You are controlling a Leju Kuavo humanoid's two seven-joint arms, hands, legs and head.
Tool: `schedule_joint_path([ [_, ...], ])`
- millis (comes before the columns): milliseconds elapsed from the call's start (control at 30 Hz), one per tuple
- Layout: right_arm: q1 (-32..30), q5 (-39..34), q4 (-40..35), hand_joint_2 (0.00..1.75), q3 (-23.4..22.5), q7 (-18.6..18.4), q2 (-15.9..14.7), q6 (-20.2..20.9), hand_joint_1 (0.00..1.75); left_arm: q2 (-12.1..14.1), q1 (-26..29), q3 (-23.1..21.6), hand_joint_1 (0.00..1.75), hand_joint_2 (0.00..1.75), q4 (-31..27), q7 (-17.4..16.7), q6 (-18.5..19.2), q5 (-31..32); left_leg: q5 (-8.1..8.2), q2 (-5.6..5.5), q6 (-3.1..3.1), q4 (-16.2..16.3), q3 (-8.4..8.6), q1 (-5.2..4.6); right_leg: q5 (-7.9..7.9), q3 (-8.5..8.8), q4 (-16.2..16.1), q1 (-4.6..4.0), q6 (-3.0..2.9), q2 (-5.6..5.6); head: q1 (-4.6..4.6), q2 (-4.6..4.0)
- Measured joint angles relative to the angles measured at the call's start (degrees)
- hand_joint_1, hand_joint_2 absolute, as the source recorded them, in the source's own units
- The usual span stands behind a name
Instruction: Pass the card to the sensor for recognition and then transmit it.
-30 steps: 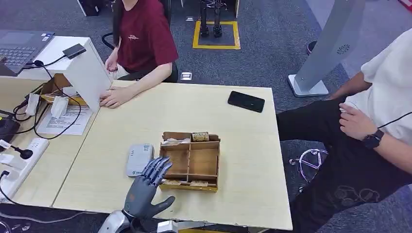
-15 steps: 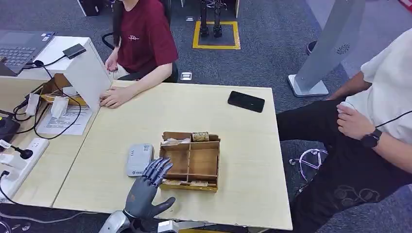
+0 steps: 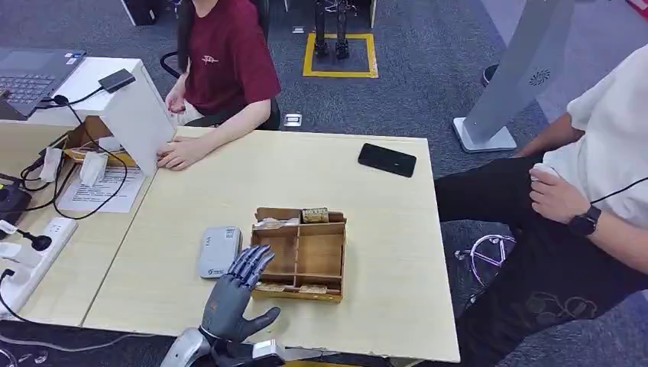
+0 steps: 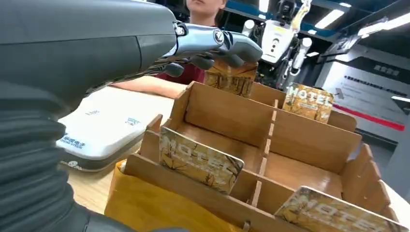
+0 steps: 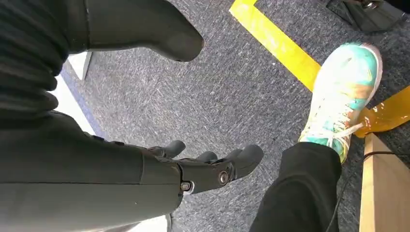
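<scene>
Near edge of table (image 3: pixel 382 306): left hand (image 3: pixel 233 294), fingers spread, nothing held, tips over front-left corner of wooden tray (image 3: pixel 299 256). Hotel card (image 4: pixel 200 158) upright in tray's front-left slot, w/ others in neighbouring slots. Just left of tray: grey sensor (image 3: pixel 218 251). Far side: black phone (image 3: pixel 387 160). Right hand (image 5: pixel 203 166) hanging over floor, fingers loosely apart, empty.
</scene>
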State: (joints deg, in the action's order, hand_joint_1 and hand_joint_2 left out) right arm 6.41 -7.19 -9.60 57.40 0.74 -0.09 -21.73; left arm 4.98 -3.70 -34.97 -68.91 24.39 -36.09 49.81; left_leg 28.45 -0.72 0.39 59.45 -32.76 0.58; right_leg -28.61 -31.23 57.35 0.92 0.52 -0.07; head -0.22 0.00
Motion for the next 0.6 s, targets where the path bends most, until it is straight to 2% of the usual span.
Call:
schedule_joint_path([
  [100, 0.02, 0.00, 0.00, 1.75, 0.02, 0.02, 0.04, -0.07, 0.00, -0.20, -0.19, 0.00, 1.45, 1.75, 0.26, -0.39, 0.02, -0.26, 0.00, 0.00, 0.00, 0.00, 0.00, 0.00, 0.00, 0.00, 0.00, 0.00, 0.00, 0.00, 0.00, 0.02],
  [133, 0.03, 0.00, 0.00, 1.75, 0.02, 0.02, 0.04, -0.07, 0.00, -0.22, -0.23, 0.00, 1.59, 1.75, 0.37, -0.42, 0.00, -0.41, 0.00, 0.00, 0.00, 0.00, 0.00, 0.00, 0.00, 0.00, 0.00, 0.00, 0.00, 0.00, 0.00, 0.00],
  [167, 0.02, 0.02, 0.00, 1.75, 0.02, 0.02, 0.07, -0.09, 0.00, -0.22, -0.23, 0.00, 1.54, 1.75, 0.42, -0.42, 0.00, -0.48, 0.00, 0.00, 0.00, 0.00, 0.00, 0.00, 0.00, 0.00, 0.00, 0.00, 0.00, 0.00, 0.00, 0.00],
  [200, 0.02, 0.02, 0.00, 1.75, 0.02, 0.02, 0.09, -0.13, 0.00, -0.22, -0.25, 0.00, 1.10, 1.75, 0.42, -0.42, 0.00, -0.61, 0.00, 0.00, 0.00, 0.00, -0.01, 0.00, 0.00, 0.00, 0.00, 0.00, 0.00, 0.00, 0.00, 0.00],
  [233, 0.03, 0.02, 0.00, 1.75, 0.02, 0.04, 0.09, -0.24, 0.00, -0.22, -0.27, 0.00, 1.43, 1.75, 0.42, -0.55, 0.00, -0.68, 0.00, 0.00, 0.00, 0.00, -0.01, 0.00, 0.00, 0.00, 0.00, 0.00, 0.00, 0.00, 0.00, 0.02],
  [267, 0.04, 0.02, 0.00, 1.75, 0.02, 0.09, 0.11, -0.26, 0.00, -0.22, -0.27, 0.00, 1.52, 1.75, 0.41, -0.57, 0.00, -0.81, 0.00, 0.00, 0.00, 0.00, -0.01, 0.00, 0.00, 0.00, 0.00, 0.00, 0.00, 0.00, 0.00, 0.00],
  [300, 0.04, 0.02, 0.00, 1.75, 0.02, 0.09, 0.11, -0.26, 0.00, -0.22, -0.27, 0.00, 1.68, 1.75, 0.41, -0.57, 0.00, -0.96, 0.00, 0.00, 0.00, 0.00, -0.01, 0.00, 0.00, 0.00, 0.00, 0.00, 0.00, 0.00, 0.00, 0.02],
  [333, 0.04, 0.02, 0.00, 1.75, 0.02, 0.13, 0.11, -0.26, 0.00, -0.22, -0.27, 0.00, 1.75, 1.75, 0.41, -0.57, 0.02, -1.01, 0.00, 0.00, 0.00, 0.00, -0.01, 0.00, 0.00, 0.00, 0.00, 0.00, 0.00, 0.00, 0.00, 0.00],
  [600, 0.09, 0.02, -0.04, 1.75, 0.02, 0.33, 0.37, -0.26, 0.00, -0.24, -0.49, 0.00, 1.75, 1.75, 0.41, -0.57, 0.11, -1.20, 0.00, 0.00, 0.00, 0.00, 0.00, 0.00, 0.00, 0.01, 0.00, 0.00, 0.00, 0.00, 0.00, 0.00],
])
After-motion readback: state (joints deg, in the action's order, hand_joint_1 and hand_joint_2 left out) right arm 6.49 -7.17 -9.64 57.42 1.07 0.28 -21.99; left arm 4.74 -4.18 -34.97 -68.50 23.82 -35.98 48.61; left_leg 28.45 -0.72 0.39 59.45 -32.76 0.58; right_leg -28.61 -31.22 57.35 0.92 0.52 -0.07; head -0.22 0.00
